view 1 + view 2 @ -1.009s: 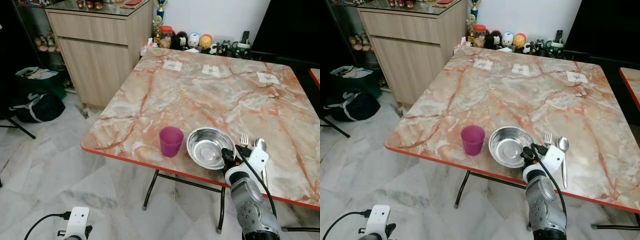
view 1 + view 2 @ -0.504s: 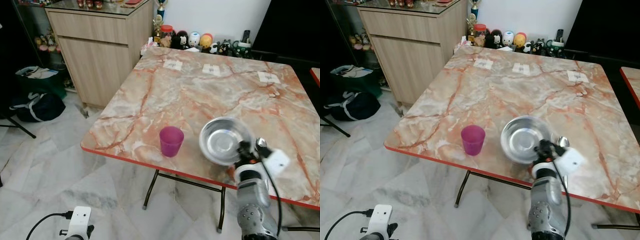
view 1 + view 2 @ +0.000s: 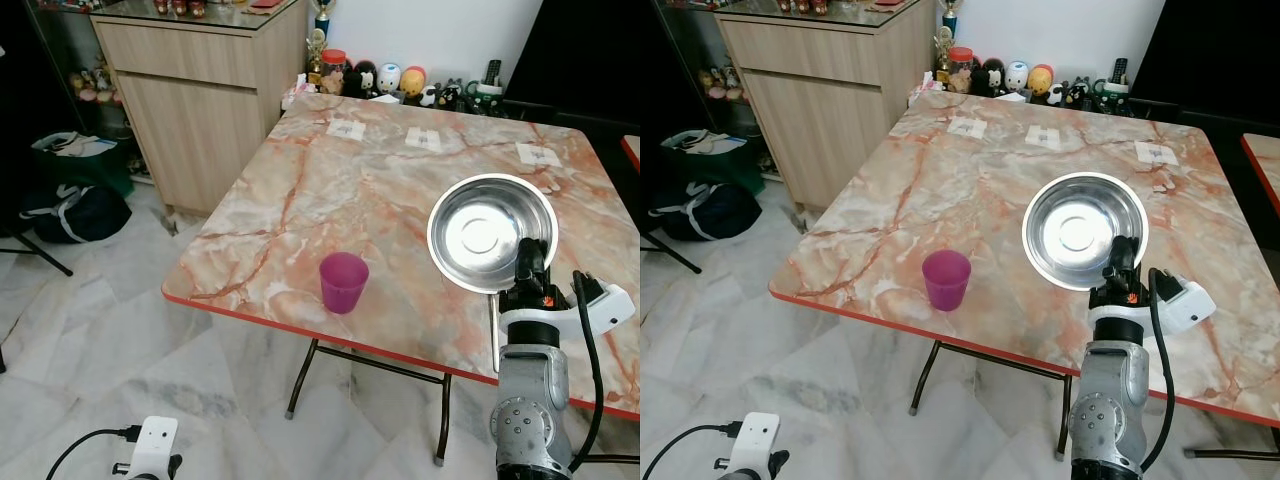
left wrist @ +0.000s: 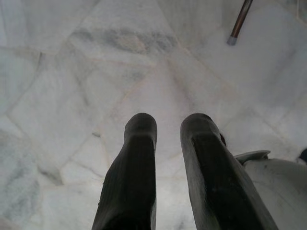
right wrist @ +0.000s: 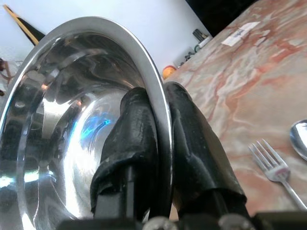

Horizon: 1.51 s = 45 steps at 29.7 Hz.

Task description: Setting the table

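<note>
Marble table (image 3: 330,190) w/ purple cup (image 3: 343,282) near front edge. R gripper (image 3: 527,262) pinches steel bowl (image 3: 491,232) by rim, lifted and tilted above table. Thin rim grip: bowl could slip, hit fork (image 5: 274,168). L gripper (image 4: 168,132) idle over floor, fingers narrowly apart.

- Bowl (image 3: 490,232): polished metal, mirror-bright, with reflections inside.
- Worktop (image 3: 380,200): glossy marble-look surface, pink and grey veins, red edge.
- Cup (image 3: 343,282): translucent purple plastic, smooth.
- Right gripper (image 5: 156,143): matt black, rubbery fingers.
- Fork (image 5: 276,170): shiny metal.
- Floor (image 4: 72,72): smooth pale marble tiles.
- Cabinet (image 3: 200,90): matt light wood.
</note>
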Available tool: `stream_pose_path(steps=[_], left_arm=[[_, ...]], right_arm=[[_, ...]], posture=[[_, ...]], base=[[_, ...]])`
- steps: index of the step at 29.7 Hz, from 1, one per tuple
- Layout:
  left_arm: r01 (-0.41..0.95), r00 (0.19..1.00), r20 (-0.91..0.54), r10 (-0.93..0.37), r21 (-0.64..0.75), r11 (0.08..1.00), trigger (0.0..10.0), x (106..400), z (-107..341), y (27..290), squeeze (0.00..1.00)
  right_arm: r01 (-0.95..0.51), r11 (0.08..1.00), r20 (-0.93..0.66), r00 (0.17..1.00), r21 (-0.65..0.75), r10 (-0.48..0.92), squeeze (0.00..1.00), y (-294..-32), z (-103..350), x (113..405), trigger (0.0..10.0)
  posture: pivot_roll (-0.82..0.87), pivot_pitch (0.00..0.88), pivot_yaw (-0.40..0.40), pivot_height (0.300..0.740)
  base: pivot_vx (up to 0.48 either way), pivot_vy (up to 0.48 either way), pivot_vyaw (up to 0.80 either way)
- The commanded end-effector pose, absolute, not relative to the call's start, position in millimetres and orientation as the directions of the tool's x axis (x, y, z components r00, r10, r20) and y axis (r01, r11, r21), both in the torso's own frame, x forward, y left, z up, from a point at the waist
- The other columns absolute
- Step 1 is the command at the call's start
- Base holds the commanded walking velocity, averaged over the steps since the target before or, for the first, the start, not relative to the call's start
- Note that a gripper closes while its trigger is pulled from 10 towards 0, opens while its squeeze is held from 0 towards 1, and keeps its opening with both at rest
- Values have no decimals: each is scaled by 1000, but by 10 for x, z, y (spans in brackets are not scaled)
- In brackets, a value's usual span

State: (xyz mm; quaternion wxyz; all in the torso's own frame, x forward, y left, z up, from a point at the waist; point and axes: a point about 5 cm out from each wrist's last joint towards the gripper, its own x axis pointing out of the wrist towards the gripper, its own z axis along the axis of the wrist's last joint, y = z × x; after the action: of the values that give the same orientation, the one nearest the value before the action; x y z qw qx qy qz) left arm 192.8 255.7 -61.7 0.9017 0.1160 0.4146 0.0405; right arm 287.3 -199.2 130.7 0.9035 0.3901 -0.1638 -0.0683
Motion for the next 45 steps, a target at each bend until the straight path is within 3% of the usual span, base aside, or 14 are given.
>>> stream_pose_path(steps=[1, 11, 36, 45], left_arm=[[36, 649, -742, 170, 253, 967, 10000, 1921, -636, 2514, 0], [50, 648, -743, 165, 258, 965, 10000, 1964, -632, 2465, 0], [56, 658, -736, 160, 260, 964, 10000, 2000, -599, 2501, 0], [62, 657, -737, 156, 260, 964, 10000, 2012, -592, 2507, 0]], right_arm=[[-20, 649, 238, 939, 760, -249, 0, -1882, 1268, 2843, 10000], [-17, 643, 226, 943, 766, -244, 0, -1852, 1240, 2850, 10000], [-7, 666, 231, 941, 746, -249, 0, -1843, 1235, 2857, 10000], [9, 671, 224, 939, 742, -261, 0, -1853, 1210, 2841, 10000]], posture=[[153, 0, -54, 740], [155, 0, -42, 740], [142, 2, -28, 740], [140, 7, -28, 740]], base=[[0, -469, 0], [0, -471, -314], [0, -469, 0], [0, -469, -465]])
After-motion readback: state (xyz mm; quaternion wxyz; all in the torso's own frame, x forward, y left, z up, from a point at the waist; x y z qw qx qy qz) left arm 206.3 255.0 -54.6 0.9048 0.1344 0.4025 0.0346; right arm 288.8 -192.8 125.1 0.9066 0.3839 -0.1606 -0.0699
